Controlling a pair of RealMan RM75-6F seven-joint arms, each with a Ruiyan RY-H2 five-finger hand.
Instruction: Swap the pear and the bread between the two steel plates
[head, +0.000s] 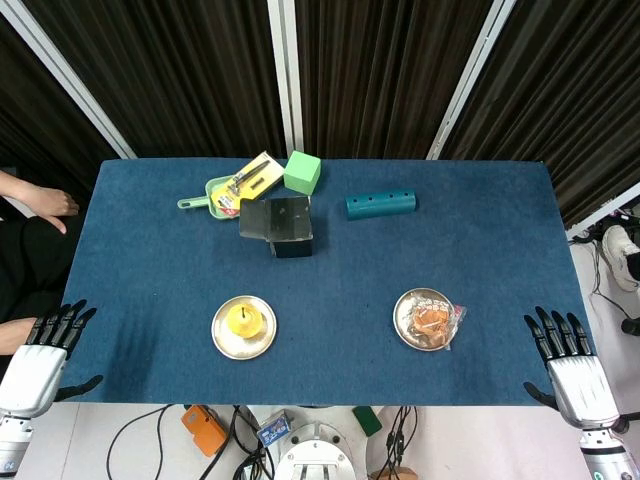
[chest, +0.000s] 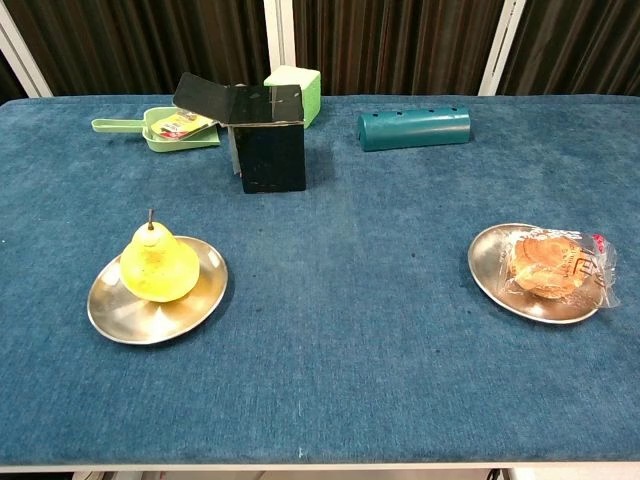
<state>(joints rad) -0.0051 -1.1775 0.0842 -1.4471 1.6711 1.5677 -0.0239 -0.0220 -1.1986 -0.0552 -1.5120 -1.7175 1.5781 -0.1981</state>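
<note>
Here the pear (chest: 158, 264) stands on the left steel plate (chest: 110, 318), the wrapped bread (chest: 545, 264) on the right steel plate (chest: 487, 262), while the left robot hand (head: 48, 345) and right robot hand (head: 568, 358) hover empty, fingers spread, off the tabletop (head: 330, 270) corners.

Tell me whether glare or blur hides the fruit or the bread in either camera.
Head view: sharp, evenly lit, yellow pear small but clear. Chest view: soft sheen on the round steel plates, wrapper of the packaged bread glints slightly, nothing hidden.

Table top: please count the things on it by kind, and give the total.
Steel plates: 2
Food: 2, pear, wrapped bread
Green items: 3, dustpan, cube, teal holder
Black box: 1
Yellow packet: 1
Total: 9
</note>
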